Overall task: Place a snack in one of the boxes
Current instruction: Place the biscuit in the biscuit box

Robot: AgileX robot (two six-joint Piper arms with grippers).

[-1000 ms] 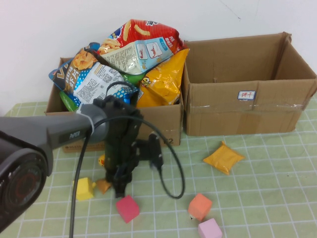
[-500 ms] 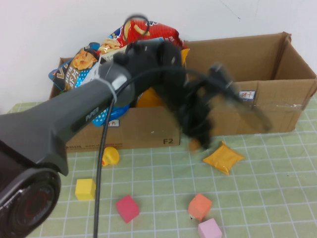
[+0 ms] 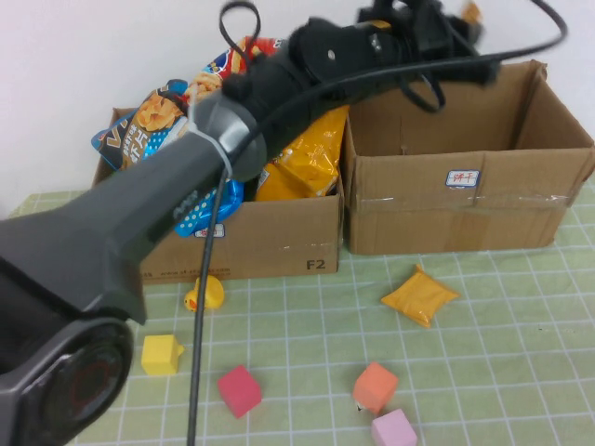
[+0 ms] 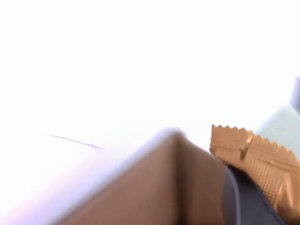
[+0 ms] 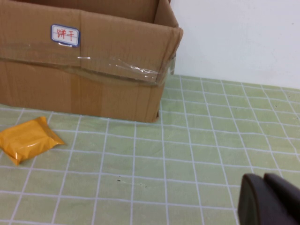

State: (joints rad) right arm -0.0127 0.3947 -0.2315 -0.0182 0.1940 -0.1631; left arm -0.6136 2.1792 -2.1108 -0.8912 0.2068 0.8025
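Observation:
My left gripper (image 3: 458, 22) is raised high above the back of the open, empty right cardboard box (image 3: 465, 200). It is shut on a small orange snack packet (image 3: 473, 11), which shows crimped and close in the left wrist view (image 4: 255, 157) beside the box's wall (image 4: 154, 187). The left box (image 3: 279, 249) is heaped with chip bags (image 3: 270, 88). A yellow snack packet (image 3: 420, 295) lies on the mat in front of the right box and also shows in the right wrist view (image 5: 28, 138). My right gripper (image 5: 269, 199) is shut and empty, high over the mat right of that box.
A yellow duck (image 3: 204, 294), a yellow cube (image 3: 160, 354), a red cube (image 3: 240, 390), an orange cube (image 3: 376, 386) and a pink cube (image 3: 394, 429) lie on the green checked mat. The left arm's cable (image 3: 209, 279) hangs in front of the left box.
My left arm has swung from the front left of the mat, right and up, carrying the orange snack packet to above the right box.

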